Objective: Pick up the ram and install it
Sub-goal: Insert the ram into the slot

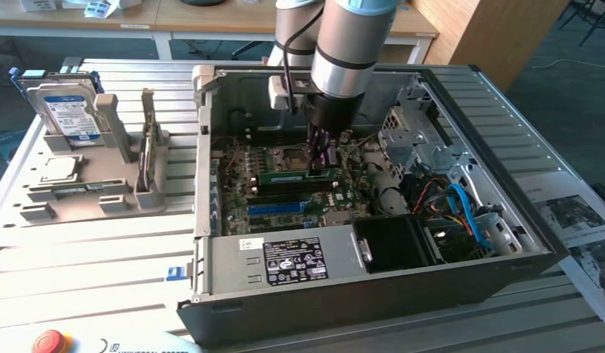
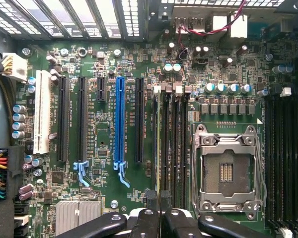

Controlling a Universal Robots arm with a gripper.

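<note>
Exterior view first: I see the claw [image 1: 322, 163] reaching down into the open black and grey computer case [image 1: 282, 312], which lies on the ribbed metal tabletop [image 1: 87, 243]. The long, thin green circuit-board ram stick [image 1: 300, 176] stands on its edge directly under the claw. It is just beside the square silver processor socket [image 1: 288, 156], on the side of the socket that faces the long blue plastic slot [image 1: 278, 208]. The claw is clenched, and I judge that it grasps the ram toward the right end of its upper edge.

In the wrist view the dark fingertips [image 2: 150, 201] are pressed almost together over the group of black memory slots [image 2: 171, 144]. These slots lie between the processor socket [image 2: 226, 171] and the blue slot [image 2: 120, 124].

To my judgement the picking up is done and the step in hand is the installing: the ram is at the slots next to the socket. I cannot tell if its lower edge has already entered a slot or only hovers over one.

Seating it, I think, calls for the stick to be in line with one single slot along its whole length. It also calls for a straight push down without tilt, because the neighbouring slots are very near.
</note>
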